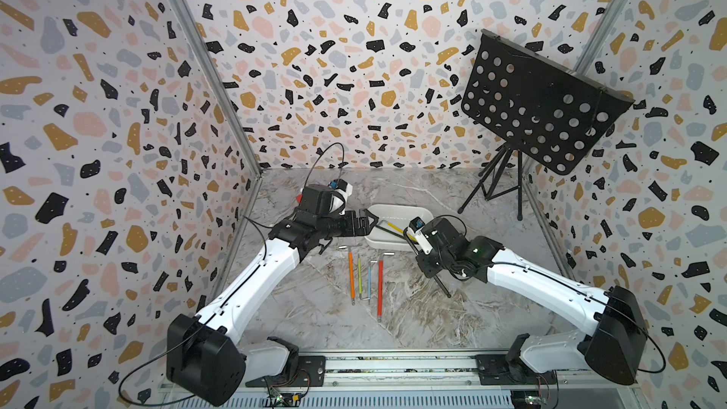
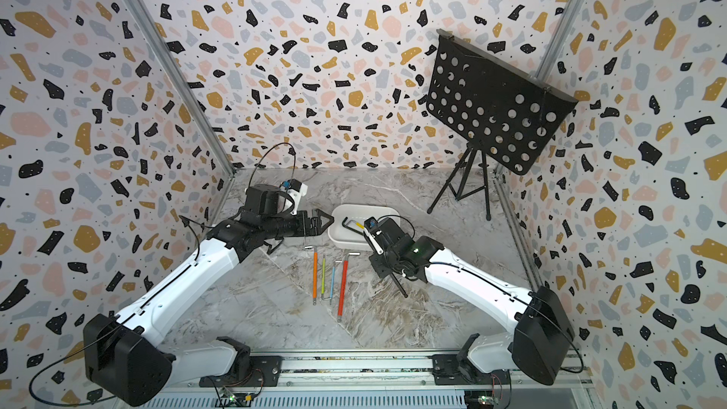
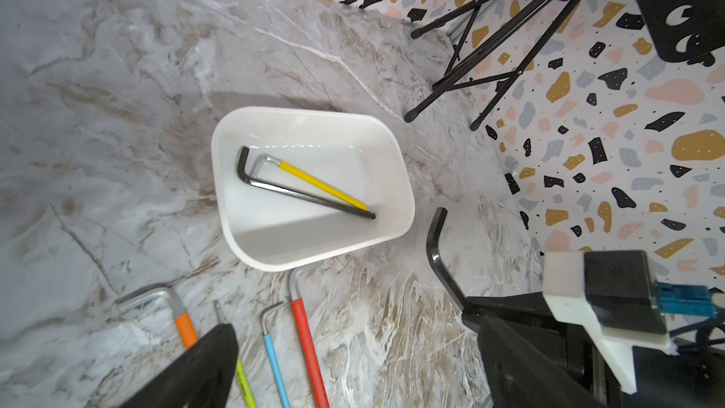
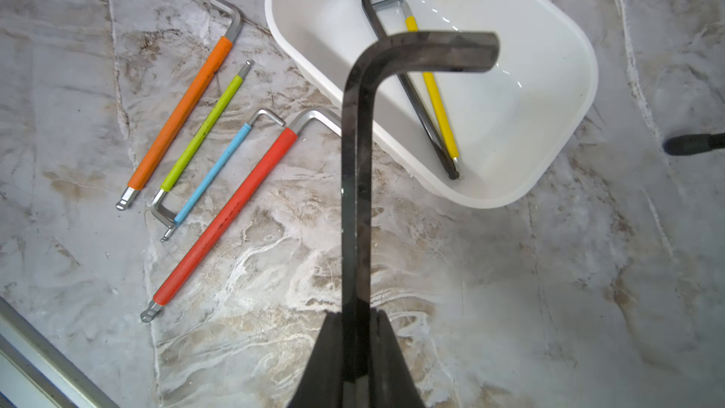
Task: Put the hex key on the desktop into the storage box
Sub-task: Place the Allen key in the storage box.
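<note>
Walls (image 1: pixel 354 53) on 3 sides: white sheet printed in terrazzo, with black, ochre, pink and grey-blue chips plus fine black specks. Aluminium posts (image 1: pixel 206 60) run up the 2 far corners. The desk (image 1: pixel 432 190) has a grey-white marble pattern with brownish veins. An aluminium rail (image 1: pixel 393 367) runs along the near edge. Far right corner: a black music stand (image 1: pixel 543 80), its panel tilted and punched with round holes that show the wall print behind. Its tripod (image 1: pixel 520 190) has its feet on the desk. Light is even and diffuse, shadows faint.
</note>
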`<state>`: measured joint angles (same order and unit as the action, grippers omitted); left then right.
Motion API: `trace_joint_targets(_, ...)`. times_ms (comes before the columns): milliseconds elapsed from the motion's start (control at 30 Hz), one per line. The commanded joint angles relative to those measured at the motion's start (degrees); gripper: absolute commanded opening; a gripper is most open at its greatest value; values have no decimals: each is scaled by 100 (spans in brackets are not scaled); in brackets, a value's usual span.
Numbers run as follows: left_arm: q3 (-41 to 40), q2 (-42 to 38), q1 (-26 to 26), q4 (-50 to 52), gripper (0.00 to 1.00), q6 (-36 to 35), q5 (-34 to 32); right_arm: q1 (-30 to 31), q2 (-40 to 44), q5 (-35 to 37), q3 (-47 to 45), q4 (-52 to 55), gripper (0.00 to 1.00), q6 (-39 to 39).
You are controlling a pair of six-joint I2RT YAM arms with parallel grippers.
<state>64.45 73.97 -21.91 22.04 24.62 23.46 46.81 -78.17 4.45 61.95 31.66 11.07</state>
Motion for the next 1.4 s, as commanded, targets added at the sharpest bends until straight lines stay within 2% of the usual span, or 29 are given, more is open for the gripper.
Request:
trace_joint_targets(0,364,186,11,-270,100,-140,-1,-198,-118,-373,408,-58,0,-335)
trace_joint_targets(200,587,609,95,-350,100,-364,-380,-523,-505,-763,840,-133,0,-531)
trace_joint_targets(600,368,1371,921,-991,100,467,474,-811,-1627,-1186,2074,-57,0,-1225)
trace_joint_targets(900,467,1512,952,-959,100,460,615,-866,-2794,-1135,3424,258,0,-1761)
trace_joint_targets(1367,429,1450,1013,-945,100,508,636,-1024,-3995,-1282,4782,532,0,-2484)
